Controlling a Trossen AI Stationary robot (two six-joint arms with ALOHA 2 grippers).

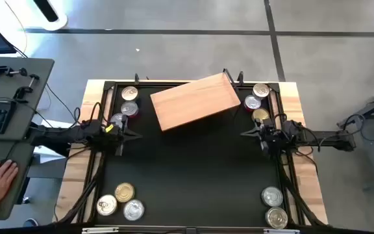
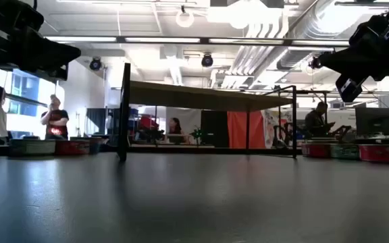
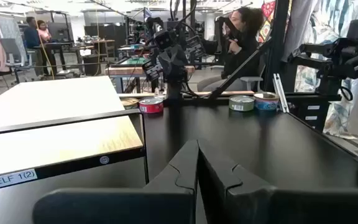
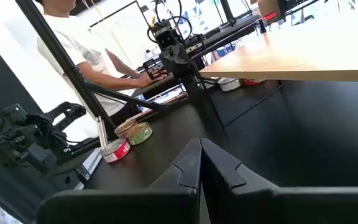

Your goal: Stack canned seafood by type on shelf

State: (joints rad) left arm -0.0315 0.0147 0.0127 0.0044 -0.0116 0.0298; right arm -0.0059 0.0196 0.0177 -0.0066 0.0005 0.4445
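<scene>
Awaiting sorting: tins [image 1: 128, 101] left of shelf [image 1: 195, 102], more [image 1: 260, 101] right of it, others well in front. Shelf bare, askew. Left gripper [image 1: 130, 134], right gripper [image 1: 247, 132] closed, empty, flanking shelf's front.

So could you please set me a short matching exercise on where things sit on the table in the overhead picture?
Things:
1. wooden shelf
2. three tins
3. two tins
4. left gripper

Places:
a. near right corner
b. far middle, lying askew
c. near left corner
d. left side, pointing toward the centre

Pairs: 1-b, 2-c, 3-a, 4-d
</scene>
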